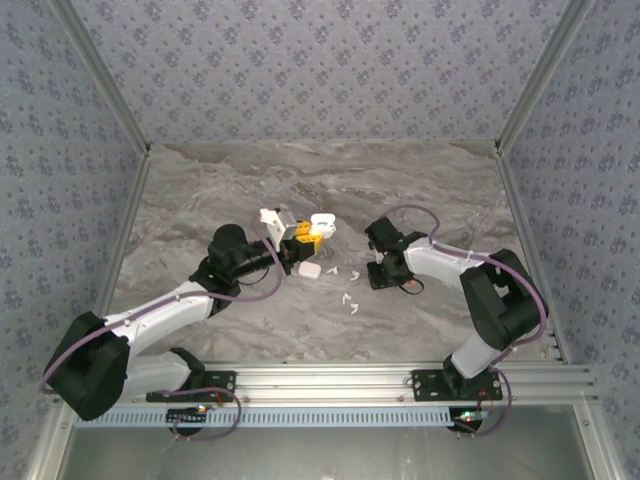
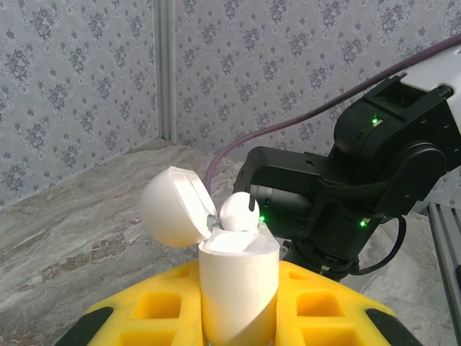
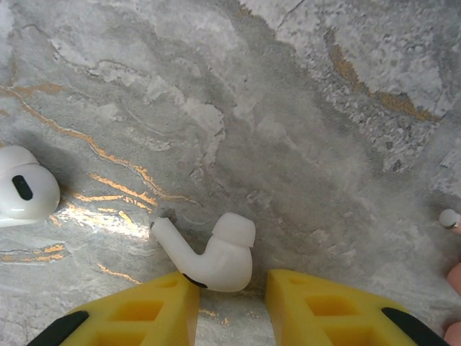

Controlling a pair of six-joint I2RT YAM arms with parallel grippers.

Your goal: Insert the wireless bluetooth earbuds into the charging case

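Note:
My left gripper (image 1: pixel 301 240) (image 2: pixel 238 303) is shut on a white charging case (image 2: pixel 238 288) and holds it upright above the table. The case's lid (image 2: pixel 171 207) is swung open to the left, and one white earbud (image 2: pixel 239 211) sits in its top. My right gripper (image 1: pixel 379 274) (image 3: pixel 230 285) is down at the table, its yellow fingers (image 3: pixel 155 306) on either side of a white stemmed earbud (image 3: pixel 216 256) lying on the marble. The left finger touches that earbud; a gap remains on the right side. Another white earbud (image 3: pixel 21 191) lies to the left.
A second white case (image 1: pixel 308 270) lies on the marble table (image 1: pixel 200 190) below the held one. Several small white earbuds (image 1: pixel 349 300) are scattered between the two grippers. A tiny white piece (image 3: pixel 450 218) and something pinkish (image 3: pixel 455 277) show at the right edge of the right wrist view.

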